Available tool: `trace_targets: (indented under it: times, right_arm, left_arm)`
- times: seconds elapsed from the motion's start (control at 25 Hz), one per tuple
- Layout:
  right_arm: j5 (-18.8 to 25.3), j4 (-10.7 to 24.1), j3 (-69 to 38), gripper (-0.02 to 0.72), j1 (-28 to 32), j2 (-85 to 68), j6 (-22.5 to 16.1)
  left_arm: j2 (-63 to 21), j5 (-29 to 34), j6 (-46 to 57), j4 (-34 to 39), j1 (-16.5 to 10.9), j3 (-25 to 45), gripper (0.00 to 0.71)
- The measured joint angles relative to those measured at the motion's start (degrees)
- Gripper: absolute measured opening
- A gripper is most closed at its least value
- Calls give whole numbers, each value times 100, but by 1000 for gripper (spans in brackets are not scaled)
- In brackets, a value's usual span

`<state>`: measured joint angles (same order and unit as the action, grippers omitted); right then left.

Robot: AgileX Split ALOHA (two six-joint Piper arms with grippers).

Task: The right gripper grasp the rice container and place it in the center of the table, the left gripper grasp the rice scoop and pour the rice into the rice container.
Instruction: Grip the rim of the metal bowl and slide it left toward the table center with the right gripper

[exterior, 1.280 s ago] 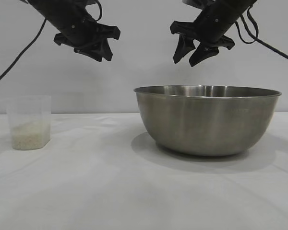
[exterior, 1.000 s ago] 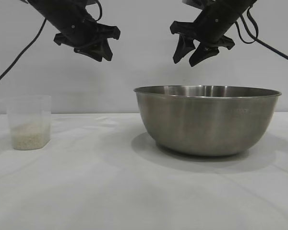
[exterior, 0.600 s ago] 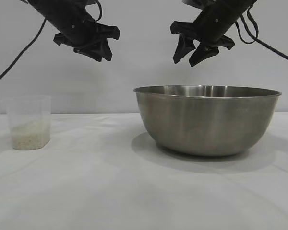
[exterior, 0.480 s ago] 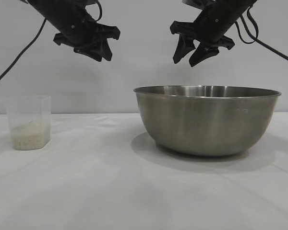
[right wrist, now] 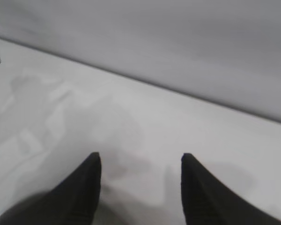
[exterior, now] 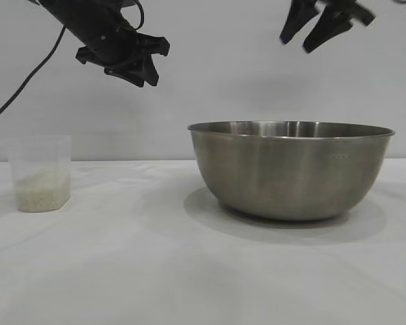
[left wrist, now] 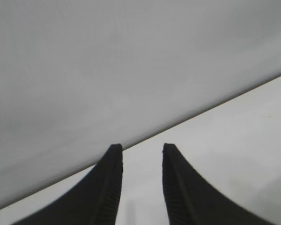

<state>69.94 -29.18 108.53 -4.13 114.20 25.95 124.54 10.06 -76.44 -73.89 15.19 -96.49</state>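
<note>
While the steel bowl (exterior: 292, 169) sits right of centre on the white surface (exterior: 155, 271), the right gripper (exterior: 309, 27) hangs high above it, fingers apart and empty. The left gripper (exterior: 143, 71) hovers upper left, slightly open, empty. The scoop (exterior: 40, 172) of rice (exterior: 40, 193) stands far left.

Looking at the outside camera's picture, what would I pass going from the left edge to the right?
Rice scoop holding rice on the table → left end effector hanging above → rice container → right end effector high above the container's right half, open.
</note>
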Motion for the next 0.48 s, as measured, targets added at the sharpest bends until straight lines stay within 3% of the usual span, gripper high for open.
trace_targets:
  times: [0.24,0.48]
  right_arm:
    - [76,932,-458,370,0,-18,-625]
    - [66,1069,-1629,370,0,-18,-701]
  left_arm:
    - [-69,4,0,0,0,0,193]
    - [-69,13,0,0,0,0,193]
